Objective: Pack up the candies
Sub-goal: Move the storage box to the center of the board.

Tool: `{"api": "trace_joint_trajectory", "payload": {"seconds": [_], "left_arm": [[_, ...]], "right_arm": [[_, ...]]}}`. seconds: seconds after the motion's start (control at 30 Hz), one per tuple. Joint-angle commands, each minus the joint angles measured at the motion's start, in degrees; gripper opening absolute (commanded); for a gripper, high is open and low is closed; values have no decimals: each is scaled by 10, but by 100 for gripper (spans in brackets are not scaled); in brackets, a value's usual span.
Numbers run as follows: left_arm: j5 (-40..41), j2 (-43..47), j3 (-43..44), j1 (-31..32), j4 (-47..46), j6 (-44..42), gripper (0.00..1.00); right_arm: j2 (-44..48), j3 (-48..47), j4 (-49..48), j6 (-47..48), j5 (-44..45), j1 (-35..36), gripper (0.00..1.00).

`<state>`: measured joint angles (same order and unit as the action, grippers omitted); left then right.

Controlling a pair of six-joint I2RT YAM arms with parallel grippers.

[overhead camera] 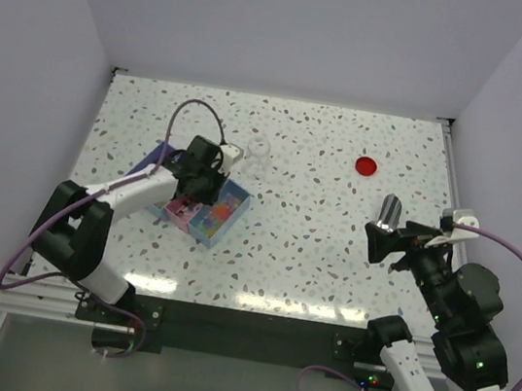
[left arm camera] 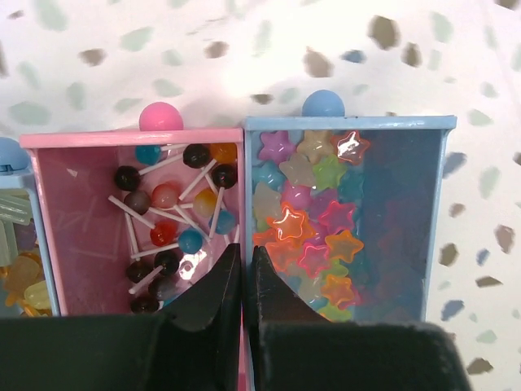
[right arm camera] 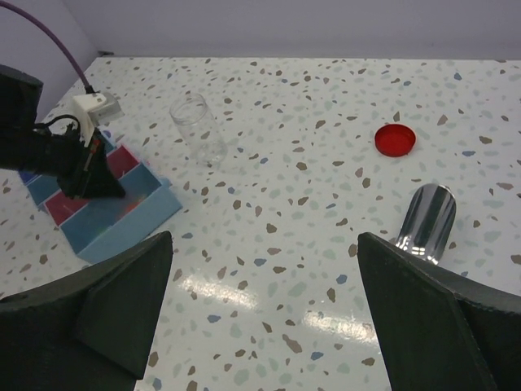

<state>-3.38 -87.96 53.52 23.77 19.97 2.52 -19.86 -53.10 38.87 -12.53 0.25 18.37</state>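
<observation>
1. The left pincer [left arm camera: 246, 259] is down in a box of compartments [overhead camera: 230, 218] on the left half of the table [overhead camera: 310, 262].
2. Its jaws are pressed almost together, with only a sliver between them. They sit right over the seam where a pink compartment [left arm camera: 77, 244] meets a blue one [left arm camera: 399, 220]. They nip the wall between them.
3. The candies are in the box:
   - star-shaped candies [left arm camera: 313, 220] of pink, orange, green and yellow heaped on the left side of the blue compartment;
   - ball lollipops [left arm camera: 175, 220] with white sticks lying crosswise in the pink one;
   - pale yellow-green sweets [left arm camera: 20, 261] in a third compartment at the left edge of the wrist view.
4. A clear jar [overhead camera: 258, 151] stands on the table just beyond the box, apart from it.
5. A round red lid [overhead camera: 367, 165] lies flat, well to the right of the jar.
6. The right pincer [right arm camera: 264, 240] hangs over the right half of the table with its jaws wide apart.
7. A shiny metal cylinder [right arm camera: 427, 220] shows just ahead of its right finger, not between the two.
</observation>
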Motion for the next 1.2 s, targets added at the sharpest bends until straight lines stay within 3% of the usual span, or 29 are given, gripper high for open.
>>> {"api": "trace_joint_trajectory", "payload": {"seconds": [0.0, 0.27, 0.5, 0.53, 0.57, 0.6, 0.9, 0.97, 1.17], "left_arm": [[-88, 3, 44, 50, -26, -23, 0], [-73, -60, 90, 122, 15, -79, 0], [-25, -77, 117, 126, 19, -77, 1], [-20, -77, 118, 125, 21, -76, 4], [-13, -78, 120, 125, 20, -75, 18], [-11, -75, 121, 125, 24, -74, 23], [-4, 46, 124, 124, 26, 19, 56], [23, 73, 118, 120, 26, 40, 69], [10, 117, 156, 49, 41, 111, 75]], "right_arm": [[-4, 4, -24, 8, -10, 3, 99], [2, 11, -23, 8, -17, 5, 99], [3, 10, -20, 14, -18, 11, 99], [3, 11, -18, 15, -17, 11, 99], [5, 10, -17, 16, -17, 13, 99], [5, 10, -15, 17, -17, 12, 99], [-21, 5, -31, 9, -38, 25, 99], [-33, 5, -40, 7, -45, 25, 99], [-151, -31, -47, 1, -57, 25, 99]]}}
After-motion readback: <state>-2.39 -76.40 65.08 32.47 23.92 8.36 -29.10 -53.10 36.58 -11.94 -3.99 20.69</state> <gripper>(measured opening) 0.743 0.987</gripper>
